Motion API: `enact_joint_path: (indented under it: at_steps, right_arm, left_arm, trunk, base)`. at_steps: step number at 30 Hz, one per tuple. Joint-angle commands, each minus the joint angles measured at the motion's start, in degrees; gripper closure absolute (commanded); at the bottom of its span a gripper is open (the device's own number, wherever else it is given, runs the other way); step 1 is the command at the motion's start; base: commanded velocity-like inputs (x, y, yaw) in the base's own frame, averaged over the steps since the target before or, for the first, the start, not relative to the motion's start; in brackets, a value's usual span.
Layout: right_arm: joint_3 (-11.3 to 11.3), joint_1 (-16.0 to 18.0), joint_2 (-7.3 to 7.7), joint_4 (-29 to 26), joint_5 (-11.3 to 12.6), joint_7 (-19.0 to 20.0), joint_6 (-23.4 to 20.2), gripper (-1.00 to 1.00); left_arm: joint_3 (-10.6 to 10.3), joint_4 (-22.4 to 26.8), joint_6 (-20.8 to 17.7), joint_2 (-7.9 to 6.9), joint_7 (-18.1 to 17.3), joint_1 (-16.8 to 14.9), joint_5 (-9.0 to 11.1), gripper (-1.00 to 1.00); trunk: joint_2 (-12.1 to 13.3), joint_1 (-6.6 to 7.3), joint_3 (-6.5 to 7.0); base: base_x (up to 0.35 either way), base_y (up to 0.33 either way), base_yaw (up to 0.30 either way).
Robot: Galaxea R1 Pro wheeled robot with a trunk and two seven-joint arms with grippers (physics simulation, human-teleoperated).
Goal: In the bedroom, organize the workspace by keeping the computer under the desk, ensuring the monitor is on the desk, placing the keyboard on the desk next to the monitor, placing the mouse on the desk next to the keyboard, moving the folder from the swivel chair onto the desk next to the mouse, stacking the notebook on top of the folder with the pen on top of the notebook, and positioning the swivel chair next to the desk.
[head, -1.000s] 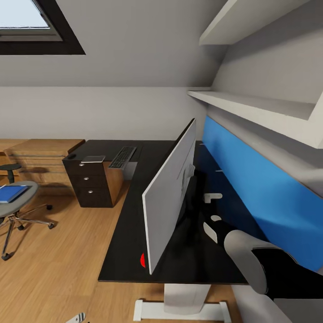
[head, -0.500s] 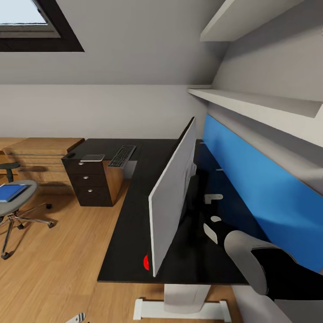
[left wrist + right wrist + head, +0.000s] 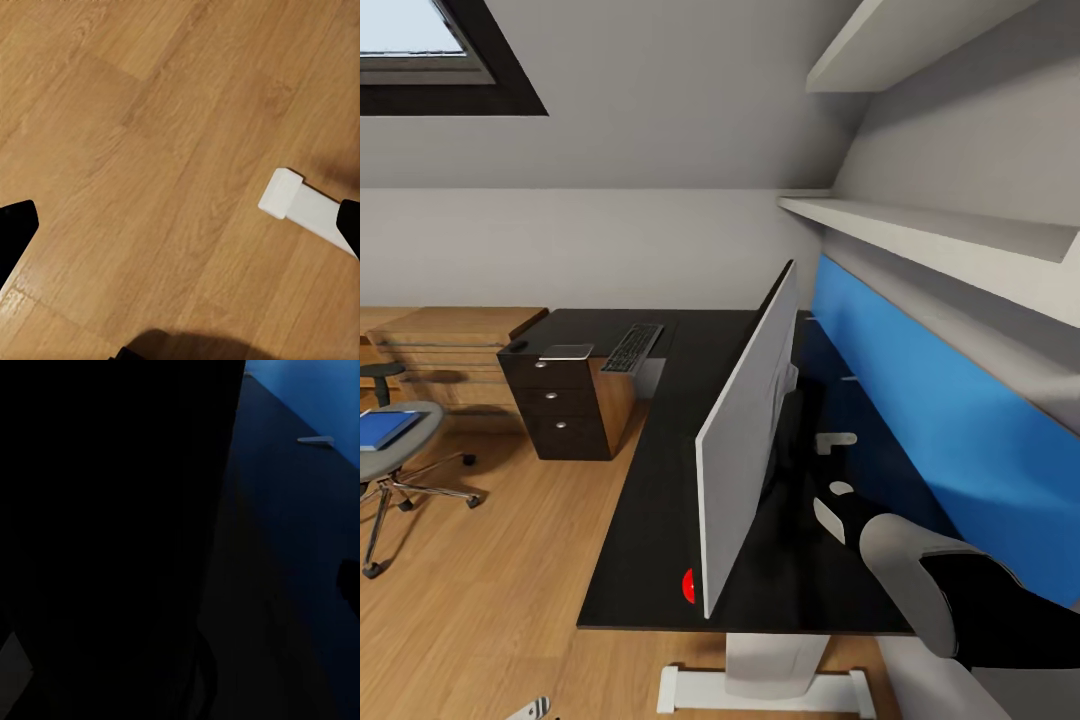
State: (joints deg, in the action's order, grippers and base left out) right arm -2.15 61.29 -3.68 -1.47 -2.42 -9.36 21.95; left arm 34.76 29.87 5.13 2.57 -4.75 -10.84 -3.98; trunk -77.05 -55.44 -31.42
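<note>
Reaching behind monitor (image 3: 745, 440) on desk (image 3: 650, 520), right end effector's opening hidden, left end effector (image 3: 180, 225) spread over floor (image 3: 150, 150).

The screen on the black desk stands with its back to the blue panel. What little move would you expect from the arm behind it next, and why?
Probably a further small push to swing the monitor round. Its white back faces the blue panel, its screen side faces the room, and the right arm reaches in behind it on the desk. I cannot tell how the jaws stand there.
</note>
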Motion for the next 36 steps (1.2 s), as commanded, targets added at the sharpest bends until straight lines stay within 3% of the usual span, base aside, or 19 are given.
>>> enact_joint_path:
  at_steps: [1, 10, 36]
  right_arm:
    - [0.04, 0.05, -0.01, 0.06, -0.12, -0.47, 0.11, -1.00]
    - [0.01, 0.05, -0.01, 0.06, -0.12, -0.46, 0.11, -1.00]
    - [-0.03, 0.05, -0.01, 0.06, -0.12, -0.39, 0.11, -1.00]
  left_arm:
    - [0.48, 0.02, 0.14, 0.07, -0.44, -0.06, -0.41, -1.00]
    - [0.49, 0.02, 0.14, 0.07, -0.44, -0.06, -0.41, -1.00]
    - [0.48, 0.02, 0.14, 0.07, -0.44, -0.06, -0.41, -1.00]
  trunk:
    - [-0.03, 0.00, -0.05]
    - [-0.03, 0.00, -0.05]
    - [-0.03, 0.00, -0.05]
  base:
    - [0.000, 0.000, 0.000]
    - [-0.059, 0.000, 0.000]
    - [-0.269, 0.120, 0.000]
